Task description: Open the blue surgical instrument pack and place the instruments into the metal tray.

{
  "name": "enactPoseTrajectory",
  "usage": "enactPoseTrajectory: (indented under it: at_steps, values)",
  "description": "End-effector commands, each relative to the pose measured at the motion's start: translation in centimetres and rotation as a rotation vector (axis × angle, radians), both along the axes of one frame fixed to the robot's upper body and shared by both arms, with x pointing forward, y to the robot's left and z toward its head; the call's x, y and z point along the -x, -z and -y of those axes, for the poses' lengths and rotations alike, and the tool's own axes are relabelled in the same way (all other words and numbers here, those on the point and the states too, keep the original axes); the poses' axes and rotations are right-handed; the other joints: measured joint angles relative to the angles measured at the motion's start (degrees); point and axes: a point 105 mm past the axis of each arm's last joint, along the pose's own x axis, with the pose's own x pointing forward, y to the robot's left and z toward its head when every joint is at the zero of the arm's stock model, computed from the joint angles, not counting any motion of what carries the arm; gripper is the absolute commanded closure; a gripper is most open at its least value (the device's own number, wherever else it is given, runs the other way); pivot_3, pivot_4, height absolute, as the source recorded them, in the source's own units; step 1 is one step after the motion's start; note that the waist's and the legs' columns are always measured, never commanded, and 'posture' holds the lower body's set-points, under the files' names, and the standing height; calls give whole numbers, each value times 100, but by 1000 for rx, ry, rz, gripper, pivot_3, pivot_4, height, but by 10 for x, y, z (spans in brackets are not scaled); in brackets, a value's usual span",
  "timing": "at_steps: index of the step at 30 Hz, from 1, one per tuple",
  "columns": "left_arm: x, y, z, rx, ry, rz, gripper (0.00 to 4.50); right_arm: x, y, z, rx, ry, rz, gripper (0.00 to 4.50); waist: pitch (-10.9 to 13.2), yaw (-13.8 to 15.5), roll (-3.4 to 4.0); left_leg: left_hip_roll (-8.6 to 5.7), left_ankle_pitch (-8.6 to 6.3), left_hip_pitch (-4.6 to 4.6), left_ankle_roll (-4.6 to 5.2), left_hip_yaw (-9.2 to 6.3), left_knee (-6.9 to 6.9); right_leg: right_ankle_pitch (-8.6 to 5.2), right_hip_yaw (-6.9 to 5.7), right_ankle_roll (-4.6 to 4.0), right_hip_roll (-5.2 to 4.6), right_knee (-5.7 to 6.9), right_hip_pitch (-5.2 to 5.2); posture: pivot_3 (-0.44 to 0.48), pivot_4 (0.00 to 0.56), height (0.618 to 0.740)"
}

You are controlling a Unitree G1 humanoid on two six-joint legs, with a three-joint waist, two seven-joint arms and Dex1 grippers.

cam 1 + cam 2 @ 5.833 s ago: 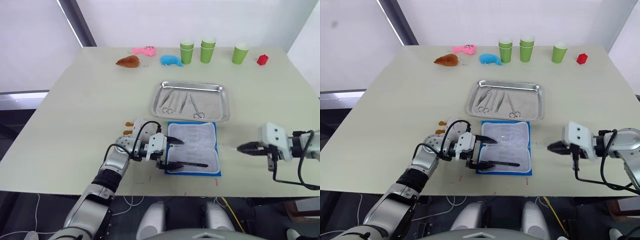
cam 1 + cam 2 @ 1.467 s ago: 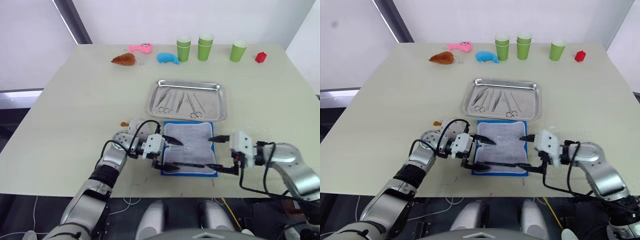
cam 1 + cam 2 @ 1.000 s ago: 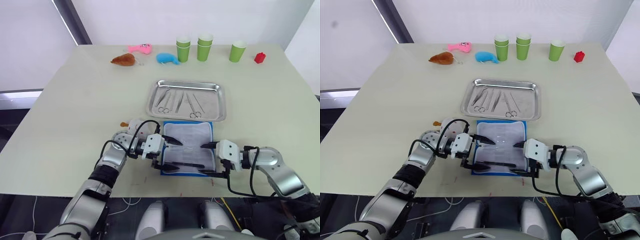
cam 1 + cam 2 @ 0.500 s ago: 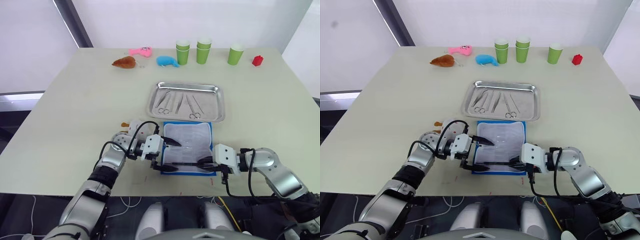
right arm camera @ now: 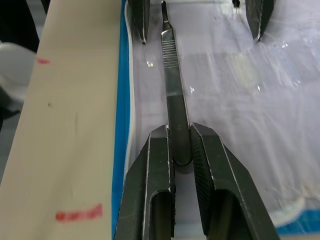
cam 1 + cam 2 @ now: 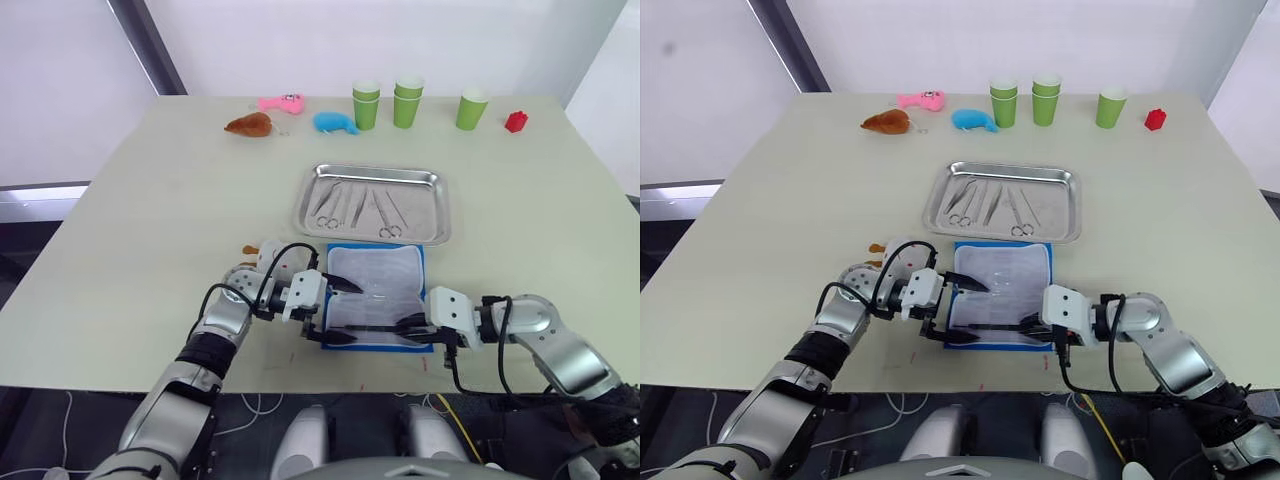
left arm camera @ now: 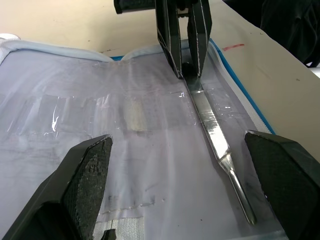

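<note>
Right fingers (image 5: 177, 150) were clamped on a slim steel handle (image 5: 172, 90) in the opened pack (image 6: 377, 297); left fingers (image 7: 180, 180) wide apart, empty. Grip's thin, might slip when lifted.

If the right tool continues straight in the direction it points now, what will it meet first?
Probably the left tool: the right tool, shut on a slim silvery steel instrument over the open blue fabric pack, points along it toward those open fingers.
</note>
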Motion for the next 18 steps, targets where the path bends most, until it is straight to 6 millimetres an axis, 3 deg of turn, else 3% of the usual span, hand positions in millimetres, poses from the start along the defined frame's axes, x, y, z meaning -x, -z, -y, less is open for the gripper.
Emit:
enactPoseTrajectory:
  at_steps: [1, 12, 18]
  values:
    - [31, 52, -14, -179, 42, -165, 0, -5, -8, 5, 32, 22, 24, 4498, 0, 1, 0, 0, 0, 0, 0, 0, -1, 0, 0, 0, 0, 0, 0, 0, 150, 739]
    - [30, 53, -14, -184, 43, -165, 0, -9, -44, -1, 31, -1, 104, 4498, 10, 6, 10, 0, 0, -4, 0, -3, -1, -1, -3, 1, -1, -1, -2, 0, 150, 739]
    - [30, 53, -12, -179, 43, -164, 0, -8, -50, 3, 72, -12, 123, 4498, 14, 14, 13, -3, 0, -7, 0, -2, 0, -4, -4, 8, -7, -4, -3, 0, 150, 739]
